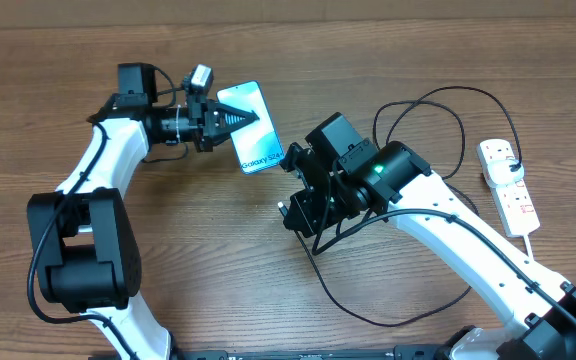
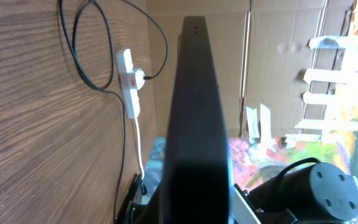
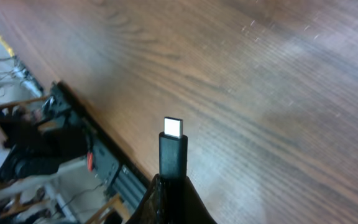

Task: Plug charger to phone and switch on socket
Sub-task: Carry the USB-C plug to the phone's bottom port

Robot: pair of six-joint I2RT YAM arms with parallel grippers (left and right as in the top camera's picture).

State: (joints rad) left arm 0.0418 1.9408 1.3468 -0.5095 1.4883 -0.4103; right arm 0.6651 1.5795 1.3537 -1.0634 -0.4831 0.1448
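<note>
Our left fingers (image 1: 230,118) pinch the slim, glossy phone (image 1: 255,128), its free end turned toward our right fingers (image 1: 288,212), which clamp the matte black charger (image 3: 173,152) just below its bright metal tip. We judge the tip must line up squarely with the port, then press in gently. The white plastic socket (image 1: 508,185) lies well to the right of the right fingers on the wood-grain surface (image 1: 188,270).

**Layout on the counter (image 1: 228,285)**

The phone (image 1: 251,128) sits in my left gripper (image 1: 232,120), towards the far edge, left of the middle. The charger (image 1: 438,100) has its tip in my right gripper (image 1: 290,208), mid-counter, right of the phone. The socket (image 1: 509,185) lies by the right edge.
</note>
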